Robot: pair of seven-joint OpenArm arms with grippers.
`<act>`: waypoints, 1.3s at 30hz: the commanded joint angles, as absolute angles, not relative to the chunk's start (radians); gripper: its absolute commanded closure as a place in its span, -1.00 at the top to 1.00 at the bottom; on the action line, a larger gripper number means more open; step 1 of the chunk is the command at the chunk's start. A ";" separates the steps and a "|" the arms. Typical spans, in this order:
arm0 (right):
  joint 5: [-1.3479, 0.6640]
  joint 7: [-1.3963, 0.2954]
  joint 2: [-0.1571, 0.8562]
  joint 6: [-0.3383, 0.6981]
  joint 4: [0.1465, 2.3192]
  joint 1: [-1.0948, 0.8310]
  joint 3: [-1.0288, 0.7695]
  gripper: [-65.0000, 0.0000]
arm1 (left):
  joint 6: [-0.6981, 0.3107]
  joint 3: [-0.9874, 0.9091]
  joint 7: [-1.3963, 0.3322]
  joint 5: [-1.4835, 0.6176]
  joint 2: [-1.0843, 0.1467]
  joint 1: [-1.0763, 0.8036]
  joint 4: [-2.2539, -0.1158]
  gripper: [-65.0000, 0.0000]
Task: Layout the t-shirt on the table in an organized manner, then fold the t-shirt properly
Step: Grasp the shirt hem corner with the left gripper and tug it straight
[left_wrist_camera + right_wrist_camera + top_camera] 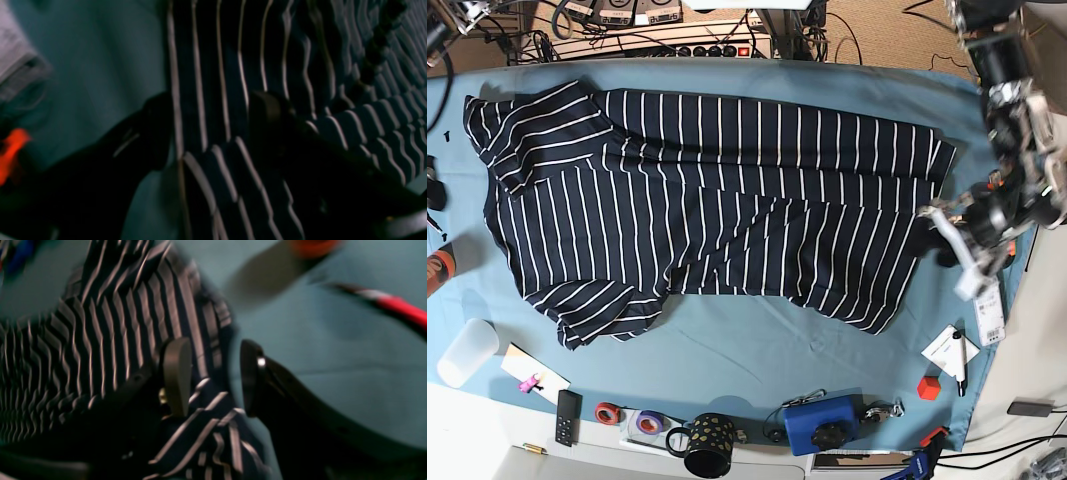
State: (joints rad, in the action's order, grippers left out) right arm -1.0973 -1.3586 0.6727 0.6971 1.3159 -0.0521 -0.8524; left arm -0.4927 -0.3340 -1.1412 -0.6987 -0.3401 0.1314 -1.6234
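Left wrist: left pincer (210, 123) parted, high above striped t-shirt (283, 60) hem, gripping nothing. Right wrist: right pincer (213, 376) likewise parted over fabric. Base: t-shirt spread rumpled across tabletop (757, 350); layout step unfinished, smoothing corners required next

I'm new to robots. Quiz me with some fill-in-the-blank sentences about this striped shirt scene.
The soft dark navy fabric t-shirt has thin ___ stripes.
On the wide teal cloth-draped table, the small plastic cube is ___.
The left gripper and right gripper both have jaws standing ___ high above the shirt fabric.
Missing words: white; red; open.
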 commanded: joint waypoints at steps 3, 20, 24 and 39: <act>-1.053 -1.314 0.706 0.698 1.330 -0.003 -0.725 -0.25 | -0.461 -0.245 -1.055 -0.659 -0.358 0.277 -1.534 0.10; -0.993 -1.298 0.641 0.698 1.330 0.100 -0.508 -0.25 | -0.559 -0.126 -0.919 -0.561 -0.346 0.711 -0.768 0.10; -0.994 -1.297 0.623 0.698 1.330 0.100 -0.508 -0.25 | -0.559 -0.126 -0.915 -0.524 -0.346 0.714 -0.703 0.10; -0.994 -1.298 0.624 0.698 1.330 0.100 -0.508 -0.25 | -0.559 -0.126 -0.889 -0.522 -0.265 0.712 -0.694 0.10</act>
State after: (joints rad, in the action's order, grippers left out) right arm -0.9733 -1.3163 0.5953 0.6971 1.3159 0.0830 -0.5011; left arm -0.5522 -0.1246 -0.9031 -0.5087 -0.2531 0.6765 -0.6785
